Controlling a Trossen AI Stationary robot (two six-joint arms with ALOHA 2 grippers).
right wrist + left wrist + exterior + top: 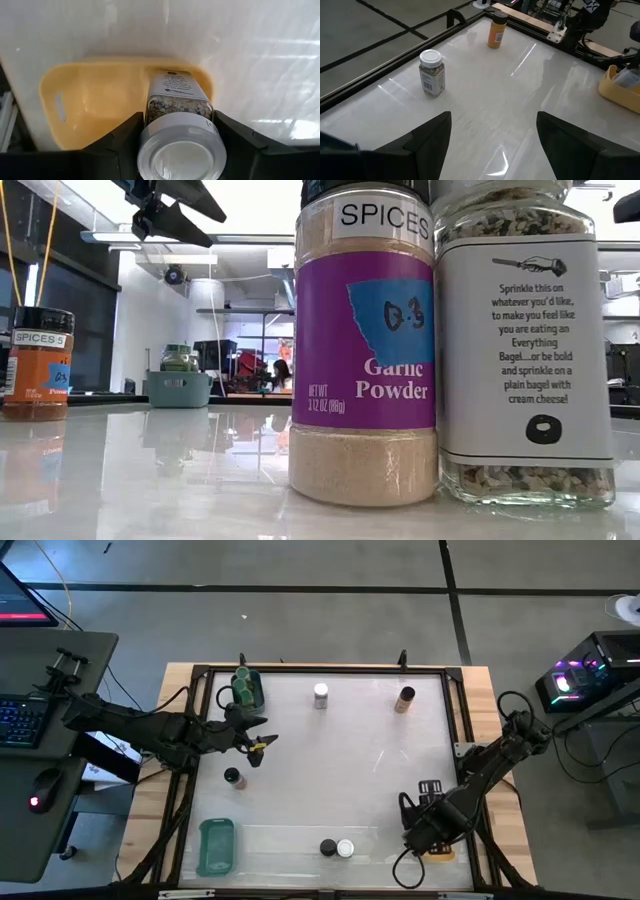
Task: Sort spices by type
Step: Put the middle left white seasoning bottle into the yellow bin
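Observation:
My left gripper (258, 748) hangs open and empty above the table's left half, near the far teal tray (247, 690), which holds green-lidded jars. In its wrist view (492, 125) a white-lidded jar (431, 72) and an orange jar with a dark lid (496, 30) stand ahead of it. A black-lidded jar (232, 778) stands near it. My right gripper (432, 838) at the near right is shut on a white-lidded seasoning jar (179, 107) over the yellow tray (100, 95). A black-lidded garlic powder jar (365, 360) and a white-lidded jar (525, 340) stand at the near edge. My right gripper pinches the white-lidded jar between its two fingers, on opposite sides just below the lid (150, 125). The fingers come from above, pointing down. The jar is upright, lid (181, 155) toward the wrist, its base over the yellow tray's end. Whether the base rests in the tray, I cannot tell.
A second teal tray (216, 845) lies at the near left. A dark frame runs round the white table top (330, 770). There is free room in the table's middle.

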